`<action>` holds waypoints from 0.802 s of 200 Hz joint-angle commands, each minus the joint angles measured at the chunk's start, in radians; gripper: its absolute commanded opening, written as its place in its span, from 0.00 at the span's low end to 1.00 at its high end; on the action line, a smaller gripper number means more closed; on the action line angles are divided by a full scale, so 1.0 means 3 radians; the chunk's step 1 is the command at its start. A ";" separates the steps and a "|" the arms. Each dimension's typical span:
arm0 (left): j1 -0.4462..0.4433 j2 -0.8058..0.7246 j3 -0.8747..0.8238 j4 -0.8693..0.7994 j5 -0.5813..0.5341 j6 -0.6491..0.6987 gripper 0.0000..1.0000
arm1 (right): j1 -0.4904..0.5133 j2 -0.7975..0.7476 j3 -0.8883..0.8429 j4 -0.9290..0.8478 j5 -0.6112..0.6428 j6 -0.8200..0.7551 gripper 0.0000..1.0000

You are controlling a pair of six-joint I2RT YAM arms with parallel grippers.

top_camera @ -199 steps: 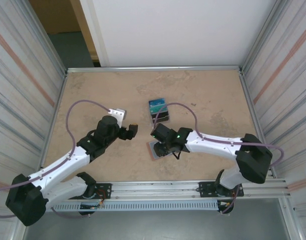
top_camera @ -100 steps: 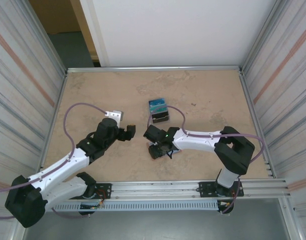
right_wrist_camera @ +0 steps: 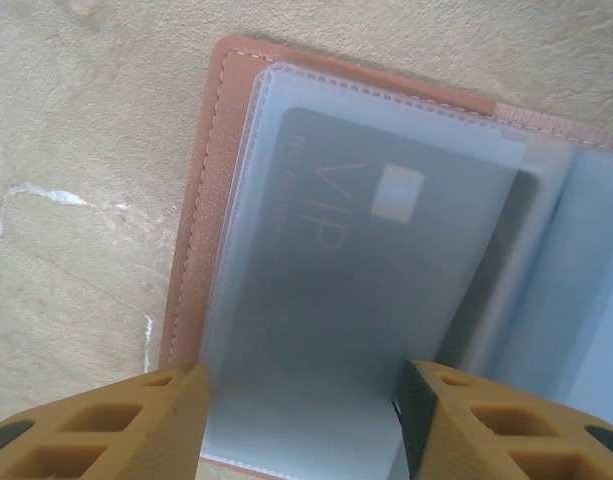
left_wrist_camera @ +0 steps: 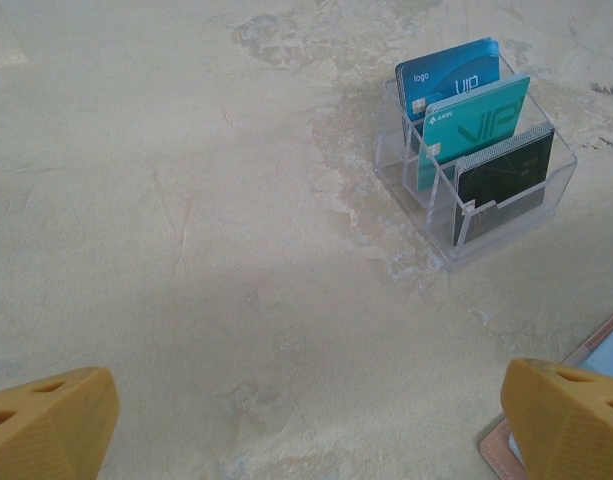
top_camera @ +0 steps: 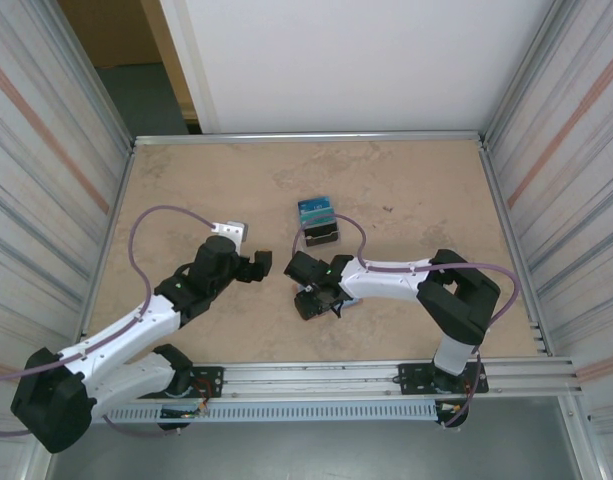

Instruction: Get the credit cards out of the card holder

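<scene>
**Right tool [right_wrist_camera: 304,410] above the open card holder [right_wrist_camera: 194,200], which lies flat on the worktop [right_wrist_camera: 76,150].**
Jaws parted and empty, either side of a translucent sleeve [right_wrist_camera: 286,110] over a dark credit card [right_wrist_camera: 386,270]. The card is probably light, stiff and slick, best pinched at an edge and slid outward. Left tool [left_wrist_camera: 306,400] is spread wide and empty.

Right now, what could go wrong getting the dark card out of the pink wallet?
The dark card sits under a cloudy plastic sleeve, so the right fingers might pinch both and lift the whole pink card holder. The left fingers aren't holding it down, so it could slide.
</scene>
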 commanded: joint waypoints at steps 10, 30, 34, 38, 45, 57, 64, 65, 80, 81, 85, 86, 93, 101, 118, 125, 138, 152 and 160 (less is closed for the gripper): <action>-0.0001 0.0036 0.0049 -0.0035 -0.0039 -0.0016 0.99 | -0.0044 0.0133 -0.0047 0.0068 -0.0202 0.0010 0.54; -0.0001 0.0061 0.0075 -0.0048 -0.0017 0.0000 0.99 | -0.0082 0.0118 -0.0085 0.0103 -0.0274 0.0016 0.53; -0.0001 0.0064 0.0075 -0.0053 -0.0018 0.0002 0.99 | -0.0087 0.0119 -0.0088 0.0102 -0.0267 0.0013 0.53; 0.0001 0.0066 0.0081 -0.0056 -0.0016 0.0003 0.99 | -0.0088 0.0118 -0.0087 0.0098 -0.0260 0.0013 0.53; -0.0001 0.0063 0.0082 -0.0055 -0.0015 0.0000 0.99 | -0.0097 0.0123 -0.0088 0.0089 -0.0228 0.0018 0.53; -0.0001 0.0061 0.0082 -0.0051 -0.0006 0.0002 0.99 | -0.0108 0.0154 -0.0078 0.0046 -0.0166 0.0023 0.53; -0.0001 0.0057 0.0084 -0.0051 0.0004 0.0001 0.99 | -0.0104 0.0180 -0.0064 0.0007 -0.0118 0.0024 0.53; -0.0001 0.0055 0.0088 -0.0051 0.0004 0.0001 0.99 | -0.0104 0.0183 -0.0060 0.0002 -0.0109 0.0025 0.53; -0.0001 0.0050 0.0087 -0.0051 0.0006 0.0001 0.99 | -0.0087 0.0249 -0.0014 -0.0093 0.0030 0.0025 0.53; -0.0001 0.0048 0.0087 -0.0051 0.0005 0.0001 0.99 | -0.0085 0.0253 -0.0010 -0.0097 0.0036 0.0023 0.53; 0.0003 0.0047 0.0088 -0.0051 0.0005 0.0004 0.99 | -0.0076 0.0264 -0.0006 -0.0121 0.0070 0.0026 0.53; 0.0001 0.0044 0.0090 -0.0051 0.0005 0.0005 0.99 | -0.0074 0.0270 -0.0003 -0.0126 0.0077 0.0024 0.53; -0.0001 0.0041 0.0089 -0.0053 0.0010 0.0006 0.99 | -0.0068 0.0284 0.0014 -0.0157 0.0120 0.0037 0.51; -0.0001 0.0039 0.0095 -0.0056 0.0005 0.0006 0.99 | -0.0070 0.0292 0.0018 -0.0159 0.0125 0.0046 0.49; -0.0001 0.0036 0.0105 -0.0063 0.0029 0.0020 0.99 | -0.0080 0.0252 0.0023 -0.0135 0.0122 0.0053 0.44; -0.0001 0.0032 0.0116 -0.0068 0.0040 0.0025 0.99 | -0.0087 0.0220 0.0023 -0.0110 0.0119 0.0061 0.41; -0.0001 0.0023 0.0130 -0.0080 0.0047 0.0031 0.99 | -0.0134 0.0160 0.0010 -0.0059 0.0075 0.0085 0.37; -0.0001 0.0017 0.0141 -0.0097 0.0062 0.0049 0.99 | -0.0233 0.0090 -0.0025 0.0007 -0.0018 0.0127 0.34; -0.0006 0.0008 0.0152 -0.0107 0.0069 0.0061 0.99 | -0.0290 0.0044 -0.0060 0.0055 -0.0090 0.0152 0.31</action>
